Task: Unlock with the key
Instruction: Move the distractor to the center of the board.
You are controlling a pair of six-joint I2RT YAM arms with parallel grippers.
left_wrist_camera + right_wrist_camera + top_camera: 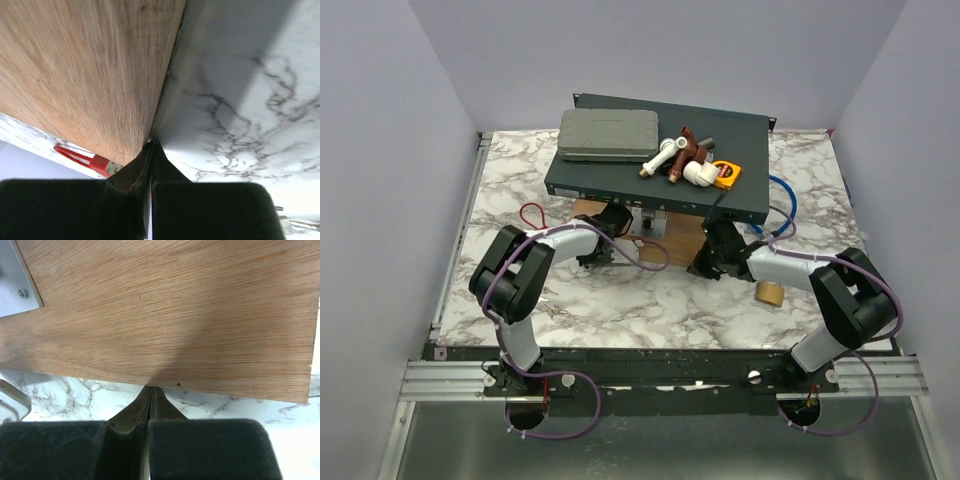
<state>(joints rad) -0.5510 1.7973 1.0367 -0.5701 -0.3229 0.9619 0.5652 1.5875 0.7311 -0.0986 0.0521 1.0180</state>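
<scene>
While both arms reach in under the front of the black box (660, 170), the top view shows the left gripper (598, 250) and the right gripper (712, 260) at opposite ends of the wooden board (584, 208) lying on the marble table (650, 300). A metal fitting (645, 228) sits on the board between them. I cannot make out the key here. A grey case (608, 134), pipe fittings (678, 158) and a tape measure (724, 173) lie on top of the box. A red cable (532, 213) lies to the left, a blue cable (782, 200) to the right, and a tape roll (770, 293) beside the right arm.

From the left wrist, the fingers (165, 170) are pressed together with nothing visible between them, and their tips touch the board's edge. The red cable's plug lies just beside them.

From the right wrist, the fingers (165, 407) are likewise closed tight on nothing visible, with their tips against the board's near edge. A metal plate (15, 280) with a screw is fixed at the board's upper left. No key shows in this view, but keys show at the lower right edge of the left wrist view.
</scene>
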